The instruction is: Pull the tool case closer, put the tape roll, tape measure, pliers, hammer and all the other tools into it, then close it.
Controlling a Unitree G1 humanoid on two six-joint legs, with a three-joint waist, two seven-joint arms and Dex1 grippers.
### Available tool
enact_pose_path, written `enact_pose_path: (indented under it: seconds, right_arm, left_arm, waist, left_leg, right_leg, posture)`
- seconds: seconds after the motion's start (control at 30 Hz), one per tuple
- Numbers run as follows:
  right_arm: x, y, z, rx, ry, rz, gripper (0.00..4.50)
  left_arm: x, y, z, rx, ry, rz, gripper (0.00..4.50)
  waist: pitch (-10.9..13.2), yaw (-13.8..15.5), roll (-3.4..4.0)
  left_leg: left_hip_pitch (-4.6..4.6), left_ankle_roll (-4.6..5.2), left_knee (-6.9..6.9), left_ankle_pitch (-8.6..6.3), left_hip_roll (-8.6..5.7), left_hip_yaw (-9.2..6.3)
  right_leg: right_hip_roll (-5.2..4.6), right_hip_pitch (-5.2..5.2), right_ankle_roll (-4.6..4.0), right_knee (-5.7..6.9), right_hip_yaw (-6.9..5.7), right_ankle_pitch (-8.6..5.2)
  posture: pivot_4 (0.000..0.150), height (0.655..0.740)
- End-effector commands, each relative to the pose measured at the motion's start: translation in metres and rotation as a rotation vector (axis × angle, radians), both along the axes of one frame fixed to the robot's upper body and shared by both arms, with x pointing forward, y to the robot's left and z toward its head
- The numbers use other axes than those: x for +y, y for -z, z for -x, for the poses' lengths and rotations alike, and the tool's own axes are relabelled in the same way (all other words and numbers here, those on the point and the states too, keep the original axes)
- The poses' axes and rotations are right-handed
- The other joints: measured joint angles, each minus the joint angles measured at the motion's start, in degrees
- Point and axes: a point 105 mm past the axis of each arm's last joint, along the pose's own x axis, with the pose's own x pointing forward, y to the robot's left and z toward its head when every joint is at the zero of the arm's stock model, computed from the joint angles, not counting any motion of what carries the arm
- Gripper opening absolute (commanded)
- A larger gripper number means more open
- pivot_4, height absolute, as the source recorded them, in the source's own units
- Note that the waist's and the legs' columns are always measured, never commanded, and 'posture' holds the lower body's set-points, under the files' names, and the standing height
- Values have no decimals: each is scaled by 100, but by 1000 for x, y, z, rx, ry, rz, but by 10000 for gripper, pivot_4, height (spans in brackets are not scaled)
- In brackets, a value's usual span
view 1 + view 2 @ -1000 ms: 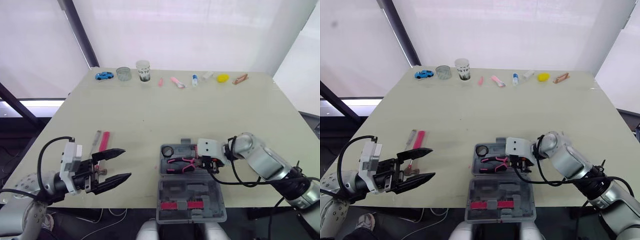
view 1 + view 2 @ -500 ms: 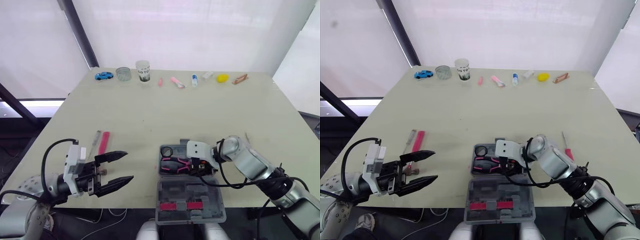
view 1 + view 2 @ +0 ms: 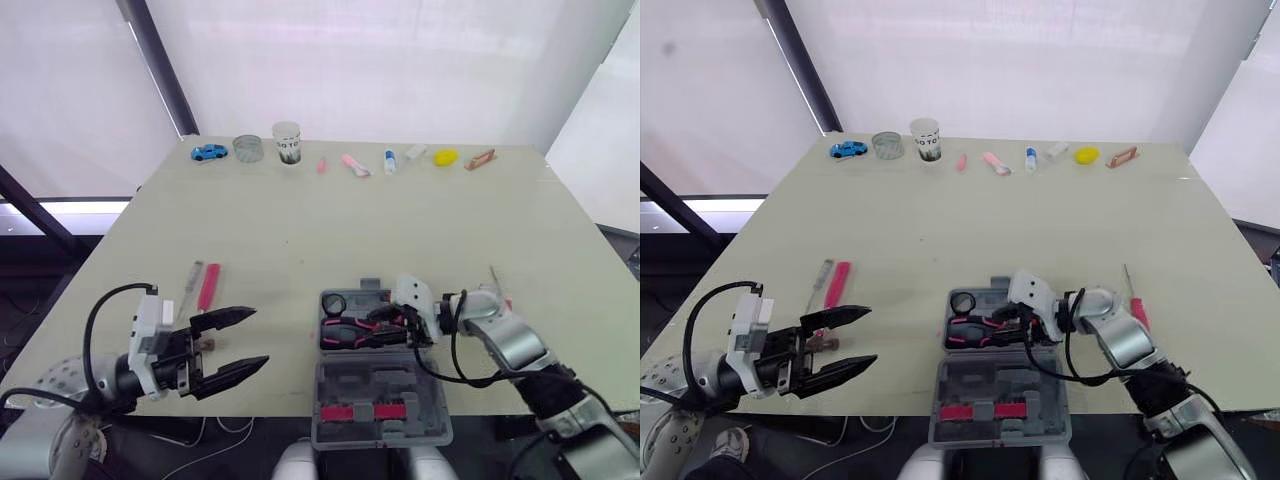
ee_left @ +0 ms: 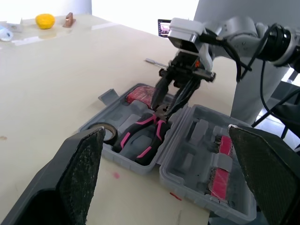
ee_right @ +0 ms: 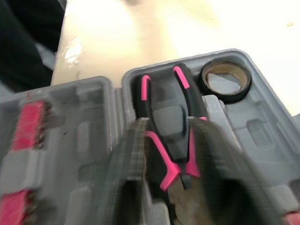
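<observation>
We find the left hand (image 3: 258,337) at the near left corner of the desk (image 3: 300,220). It is released, its fingers spread wide and holding nothing. Just beyond it lie two long tools side by side, a grey tool (image 3: 190,278) and a pink tool (image 3: 207,285), both flat on the desk and apart from the hand.

Right of centre, near the front edge, the case (image 3: 345,382) lies open, its lid folded flat toward the robot with red inserts (image 3: 363,411) in it. In the tray the tape roll (image 3: 335,303) sits in the far left corner. The pliers (image 3: 352,333) lie beside it, handles toward the roll. The right hand (image 3: 387,320) reaches over the tray from the right and is clenched on the pliers near their joint, covering the tray's right part.

Right of that arm a red screwdriver (image 3: 1133,300) lies on the desk, well apart from the case.

Along the far edge stand a toy car (image 3: 208,152), a jar (image 3: 247,148), a cup (image 3: 287,141), small pink items (image 3: 355,165), a bottle (image 3: 389,160) and a yellow object (image 3: 445,156).
</observation>
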Motion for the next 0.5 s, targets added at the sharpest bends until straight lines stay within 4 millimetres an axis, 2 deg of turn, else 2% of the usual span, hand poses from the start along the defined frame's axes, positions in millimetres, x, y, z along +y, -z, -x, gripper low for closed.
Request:
enact_pose_path:
  seconds: [0.03,0.17,0.27,0.4,0.5]
  right_arm:
    - [-3,-7,-7,-64,43,-58,302]
    - [-8,5,-15,-66,94,-40,302]
    - [-12,22,-17,-52,109,20,302]
    - [-19,56,-13,-27,106,134,302]
    - [-27,89,-7,26,103,246,302]
  left_arm:
    - [-4,-8,4,-44,11,-7,45000]
    - [-3,-8,5,-42,3,-10,45000]
    - [-1,-9,4,-47,-8,-16,45000]
    - [1,-9,3,-54,-28,-14,45000]
    - [0,-6,6,-50,-33,-15,45000]
  waist:
    - [0,1,0]
    - [0,-1,0]
    - [0,-3,0]
    - [-4,-7,0]
    - [-15,-37,-5]
  left_leg:
    - [1,0,0,0,0,1]
    - [10,0,-1,0,0,0]
    - [12,0,-1,0,0,1]
    - [32,0,-5,-1,0,4]
    - [113,0,-25,-2,1,9]
  right_leg:
    - [0,0,0,0,1,0]
    - [0,8,-1,-1,0,-1]
    - [0,10,-1,-1,1,-1]
    - [0,27,-1,-2,3,-1]
    - [0,103,-18,-15,5,-12]
  posture:
    - [1500,7400]
    - [1500,7400]
    - [1500,7400]
    - [1500,7400]
    - [1500,7400]
